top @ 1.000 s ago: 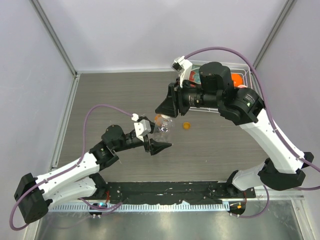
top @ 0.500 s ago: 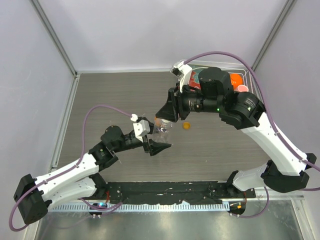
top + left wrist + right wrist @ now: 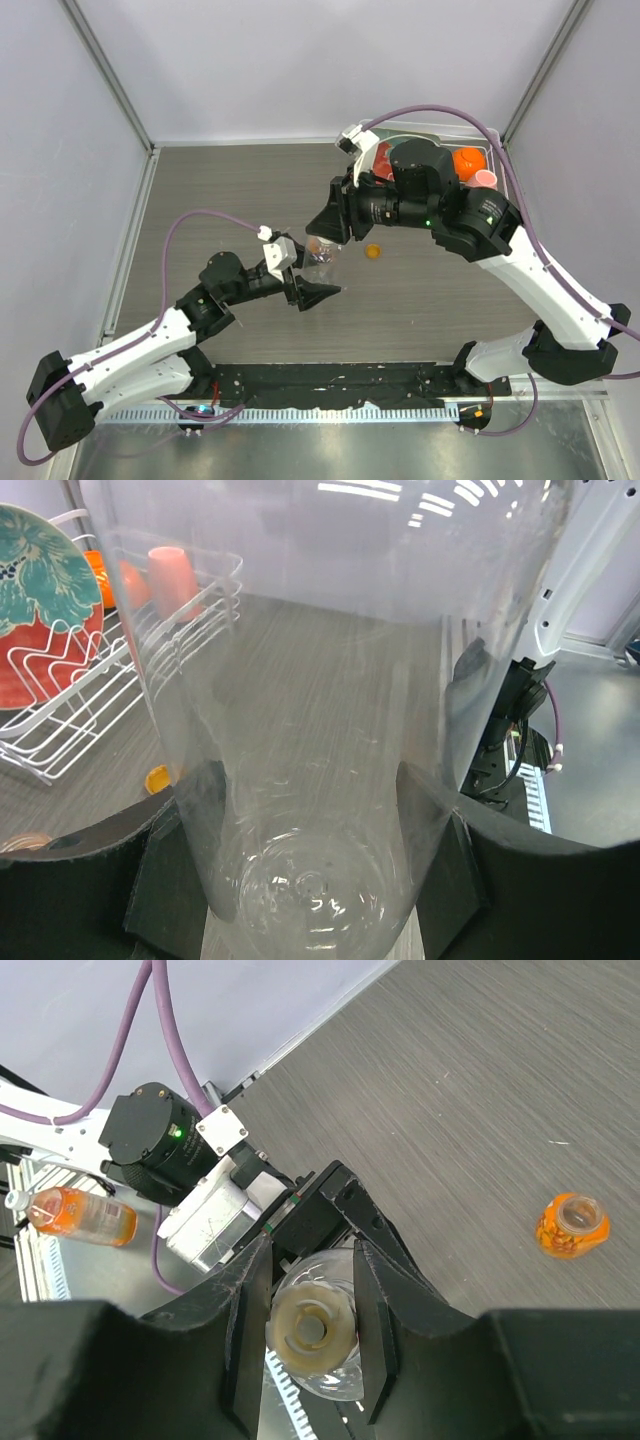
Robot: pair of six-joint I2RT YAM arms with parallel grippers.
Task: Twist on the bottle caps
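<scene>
My left gripper is shut on the clear bottle and holds it upright above the table. In the left wrist view the bottle fills the frame between my fingers. My right gripper is shut on the cream-white cap, which sits on the clear bottle's neck. In the top view the right gripper is right over the bottle. The orange cap lies on the table to the right and also shows in the left wrist view. The orange bottle lies beyond the table's near edge.
A white wire dish rack stands at the back right with a red and teal plate, an orange ball and a pink cup. The rack also shows in the left wrist view.
My right wrist has turned and shifted slightly left and down over the bottle's top. The left arm and the clear bottle have barely moved.
</scene>
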